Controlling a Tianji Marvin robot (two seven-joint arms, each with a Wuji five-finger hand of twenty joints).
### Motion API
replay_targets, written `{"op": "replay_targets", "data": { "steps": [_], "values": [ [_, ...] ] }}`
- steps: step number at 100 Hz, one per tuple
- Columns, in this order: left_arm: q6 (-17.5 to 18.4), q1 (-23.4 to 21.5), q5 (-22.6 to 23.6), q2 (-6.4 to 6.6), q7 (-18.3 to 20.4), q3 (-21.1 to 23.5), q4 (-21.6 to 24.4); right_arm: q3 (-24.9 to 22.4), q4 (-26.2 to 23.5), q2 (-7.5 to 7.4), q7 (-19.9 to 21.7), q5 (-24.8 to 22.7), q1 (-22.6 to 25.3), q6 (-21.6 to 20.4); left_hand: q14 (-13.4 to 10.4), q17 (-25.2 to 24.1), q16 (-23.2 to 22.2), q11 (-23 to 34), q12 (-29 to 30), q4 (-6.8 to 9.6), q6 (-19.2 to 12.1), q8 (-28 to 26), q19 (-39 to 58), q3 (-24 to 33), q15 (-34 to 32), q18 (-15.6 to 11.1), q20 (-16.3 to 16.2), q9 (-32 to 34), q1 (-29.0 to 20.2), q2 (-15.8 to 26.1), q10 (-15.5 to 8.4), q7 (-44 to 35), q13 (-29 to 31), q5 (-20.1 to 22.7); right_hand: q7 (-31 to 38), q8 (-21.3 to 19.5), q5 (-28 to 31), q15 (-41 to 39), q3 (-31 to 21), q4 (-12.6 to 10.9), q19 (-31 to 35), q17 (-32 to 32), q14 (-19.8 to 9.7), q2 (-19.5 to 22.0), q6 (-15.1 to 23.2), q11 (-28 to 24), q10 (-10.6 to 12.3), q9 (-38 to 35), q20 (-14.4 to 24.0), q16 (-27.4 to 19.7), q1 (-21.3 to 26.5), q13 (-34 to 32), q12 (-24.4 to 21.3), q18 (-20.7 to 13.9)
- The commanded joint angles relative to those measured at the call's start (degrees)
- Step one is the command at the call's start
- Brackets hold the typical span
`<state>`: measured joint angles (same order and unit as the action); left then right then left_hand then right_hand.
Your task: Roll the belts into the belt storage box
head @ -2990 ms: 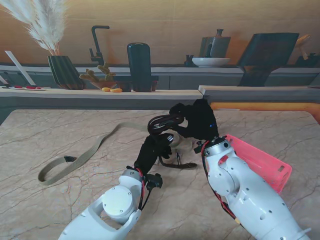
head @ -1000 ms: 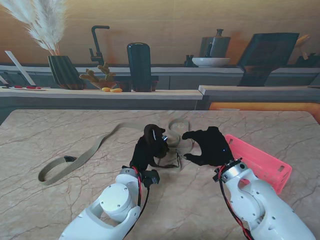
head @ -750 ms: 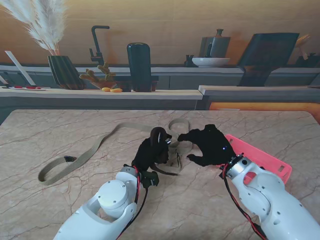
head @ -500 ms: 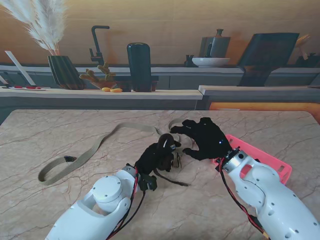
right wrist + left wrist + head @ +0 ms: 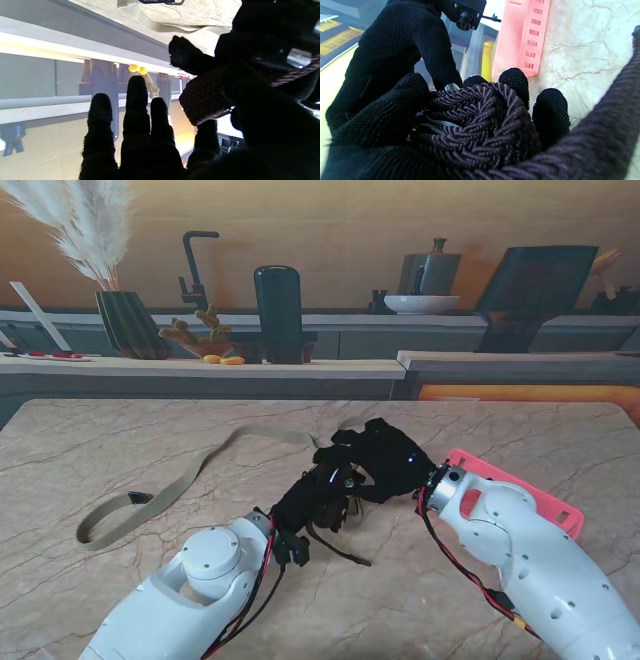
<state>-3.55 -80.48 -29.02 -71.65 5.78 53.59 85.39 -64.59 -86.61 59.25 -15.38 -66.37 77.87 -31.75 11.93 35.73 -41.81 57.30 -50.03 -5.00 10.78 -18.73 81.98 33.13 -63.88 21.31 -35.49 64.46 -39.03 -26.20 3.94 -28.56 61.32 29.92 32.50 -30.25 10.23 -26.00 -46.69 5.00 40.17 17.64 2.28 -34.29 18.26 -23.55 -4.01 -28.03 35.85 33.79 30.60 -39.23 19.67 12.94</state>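
Note:
A dark braided belt [image 5: 475, 125] is wound into a coil inside my left hand [image 5: 312, 502], whose fingers are shut around it. Its loose tail [image 5: 345, 552] trails on the table toward me. My right hand [image 5: 375, 463] lies over the far side of the coil with its fingers [image 5: 135, 120] stretched out straight, holding nothing. The belt's end and metal buckle [image 5: 298, 57] show beside that palm. The pink belt storage box [image 5: 545, 505] sits to the right, partly behind my right forearm, and appears as a slotted pink wall [image 5: 522, 37] in the left wrist view. A beige belt [image 5: 170, 488] lies flat to the left.
The beige belt [image 5: 160, 26] runs from a loop at the left to the hands. Behind the marble table's [image 5: 120, 580] far edge is a counter with a vase [image 5: 128, 320], a dark cylinder [image 5: 278, 310] and a faucet.
My right hand, which drew back from the coil toward the box, has come left again and now covers the coil. My left hand has kept hold of the belt and shifted slightly right.

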Motion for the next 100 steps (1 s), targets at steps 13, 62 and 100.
{"op": "replay_targets", "data": {
  "steps": [13, 62, 100],
  "values": [
    [-0.36, -0.03, -0.29, -0.22, 0.41, -0.25, 0.02, 3.31, 2.44, 0.42, -0.92, 0.21, -3.11, -1.96, 0.02, 0.94, 0.71, 7.08, -1.22, 0.92, 0.74, 0.71, 1.74, 0.66, -0.05, 1.89, 0.42, 4.14, 0.99, -2.43, -5.18, 1.96, 1.76, -0.15, 5.82, -1.23, 12.05, -1.15, -3.12, -0.47, 0.87, 1.66, -2.29, -1.28, -1.63, -3.11, 3.99, -10.16, 0.80, 0.18, 0.76, -3.33, 0.53, -0.32],
    [2.53, -1.25, -0.01, -0.48, -2.40, 0.36, 0.80, 6.86, 6.50, 1.42, -7.59, 1.48, -5.18, 1.76, 5.53, -12.74, 2.61, -15.46, 7.12, 0.98, -3.09, 2.02, -10.56, -5.68, 15.41, 0.58, 1.79, -10.60, 1.69, -0.66, 3.22, 5.23, -13.01, -3.15, 27.26, 14.42, 39.71, -15.44, -3.77, 6.63, 5.16, 4.99, -3.46, -2.69, 2.27, -12.34, 4.48, -41.49, -1.52, 7.80, 8.27, -15.51, 3.34, 2.77],
    [6.31, -3.71, 3.47, -2.08, -13.52, 1.53, 2.45, 4.41, 4.51, 4.27, -15.57, 6.16, -1.28, 18.07, 3.52, -26.13, 9.71, -42.90, 25.69, 2.99, -7.02, -0.25, -27.28, -25.53, 40.77, -0.94, 6.76, -32.18, -1.83, 8.67, 6.62, 11.89, -33.54, -8.77, 27.90, 15.14, 39.48, -17.79, -4.03, 6.01, 7.15, 3.09, -1.58, -2.61, -0.23, -15.09, 2.42, -40.15, -2.35, 7.66, 9.60, -14.04, 2.35, 4.19]
  ]
}}
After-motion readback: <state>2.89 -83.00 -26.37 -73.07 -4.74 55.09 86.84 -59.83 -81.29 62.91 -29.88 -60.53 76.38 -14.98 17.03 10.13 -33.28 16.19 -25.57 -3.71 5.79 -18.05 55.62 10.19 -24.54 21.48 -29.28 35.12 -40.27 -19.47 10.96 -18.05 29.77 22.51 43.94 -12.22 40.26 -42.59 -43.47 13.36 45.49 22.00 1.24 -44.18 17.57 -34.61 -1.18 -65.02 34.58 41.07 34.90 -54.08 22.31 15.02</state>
